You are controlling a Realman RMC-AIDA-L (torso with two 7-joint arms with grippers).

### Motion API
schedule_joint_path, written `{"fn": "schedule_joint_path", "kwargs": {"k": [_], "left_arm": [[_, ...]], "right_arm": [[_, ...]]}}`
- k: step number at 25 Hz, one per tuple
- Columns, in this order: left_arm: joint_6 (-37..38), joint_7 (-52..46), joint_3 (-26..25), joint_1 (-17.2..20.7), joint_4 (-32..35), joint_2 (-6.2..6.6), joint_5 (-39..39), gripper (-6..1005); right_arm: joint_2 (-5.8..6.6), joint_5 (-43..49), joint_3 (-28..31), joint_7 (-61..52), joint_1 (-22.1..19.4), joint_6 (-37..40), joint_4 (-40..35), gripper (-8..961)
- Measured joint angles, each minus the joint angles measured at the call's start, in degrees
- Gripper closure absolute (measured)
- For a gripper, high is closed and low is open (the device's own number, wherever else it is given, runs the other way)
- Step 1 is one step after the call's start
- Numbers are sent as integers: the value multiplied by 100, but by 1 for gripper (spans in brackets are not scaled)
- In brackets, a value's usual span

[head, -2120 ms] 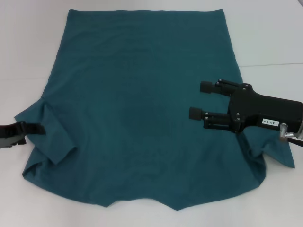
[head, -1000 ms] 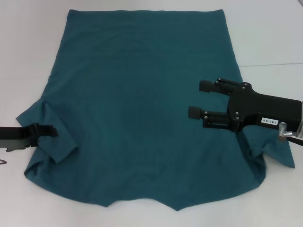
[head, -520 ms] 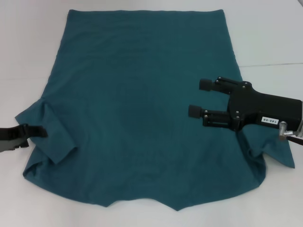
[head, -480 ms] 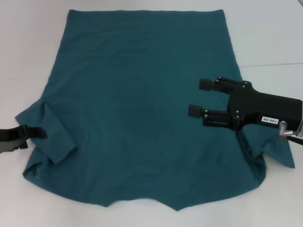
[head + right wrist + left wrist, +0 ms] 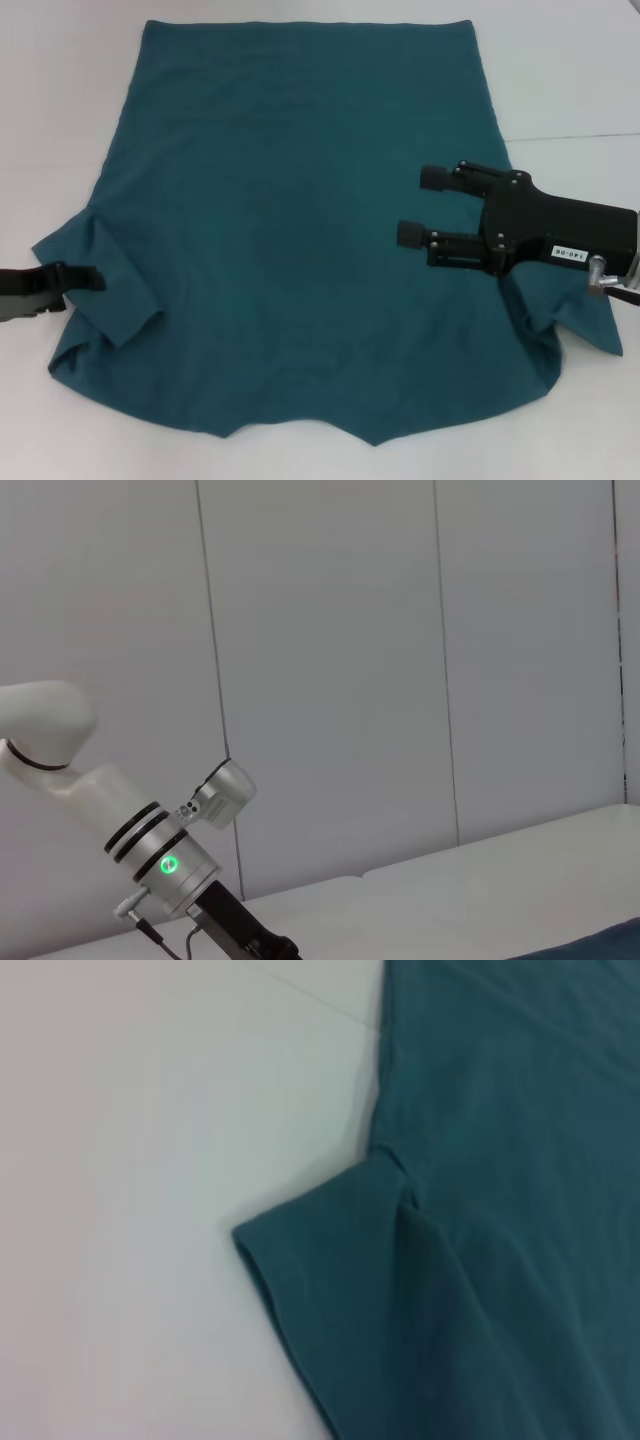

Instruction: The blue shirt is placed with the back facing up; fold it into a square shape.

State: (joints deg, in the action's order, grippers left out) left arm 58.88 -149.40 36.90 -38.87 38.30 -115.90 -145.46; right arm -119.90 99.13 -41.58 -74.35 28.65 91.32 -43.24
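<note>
Blue shirt [image 5: 300, 230] flat, plain side up, on the table [image 5: 570, 70]; left gripper [image 5: 85, 277] (grip unclear) at its sleeve, should pinch both layers; right gripper [image 5: 422, 206] hovers released.

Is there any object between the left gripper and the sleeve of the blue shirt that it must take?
Nothing visible stands in the way. The left gripper is already at the edge of the blue shirt, at its left sleeve. Only the bare white table lies beside it. The right gripper is open over the shirt's right side.
</note>
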Motion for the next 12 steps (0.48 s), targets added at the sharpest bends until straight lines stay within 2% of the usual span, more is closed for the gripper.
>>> {"fn": "schedule_joint_path", "kwargs": {"k": [12], "left_arm": [[-39,-32,175,-133,-212,30,-17,334]], "right_arm": [[2,-12,1,-1,-9,0,0,72]]}}
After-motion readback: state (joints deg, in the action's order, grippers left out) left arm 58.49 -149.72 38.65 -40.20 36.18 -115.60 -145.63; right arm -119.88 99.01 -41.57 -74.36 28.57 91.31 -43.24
